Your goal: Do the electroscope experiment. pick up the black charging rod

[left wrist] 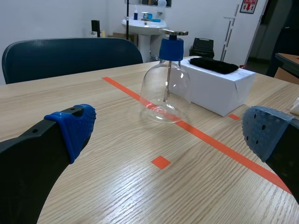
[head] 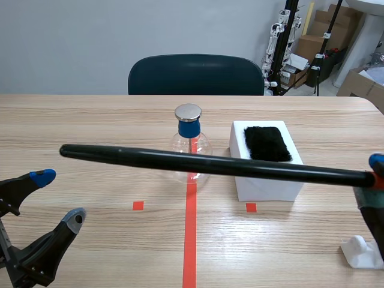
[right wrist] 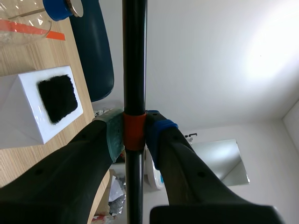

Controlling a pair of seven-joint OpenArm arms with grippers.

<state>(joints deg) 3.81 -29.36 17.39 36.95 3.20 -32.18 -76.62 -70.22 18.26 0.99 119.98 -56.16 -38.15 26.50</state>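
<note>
The long black charging rod [head: 210, 164] hangs level above the table, crossing in front of the glass electroscope flask [head: 191, 147]. My right gripper [head: 373, 174] is shut on its orange-banded end at the right edge. In the right wrist view the rod [right wrist: 134, 70] runs straight ahead between the two pads [right wrist: 113, 135], clamped at the orange band. My left gripper [head: 60, 198] stands open low at the left, holding nothing. In the left wrist view the flask [left wrist: 165, 86] with its blue cap stands ahead of the open fingers [left wrist: 72, 128].
A white box [head: 264, 165] topped with a black fur pad [head: 267, 143] stands right of the flask. A small white stand [head: 362, 252] sits at the near right. A dark chair [head: 196, 74] is behind the table.
</note>
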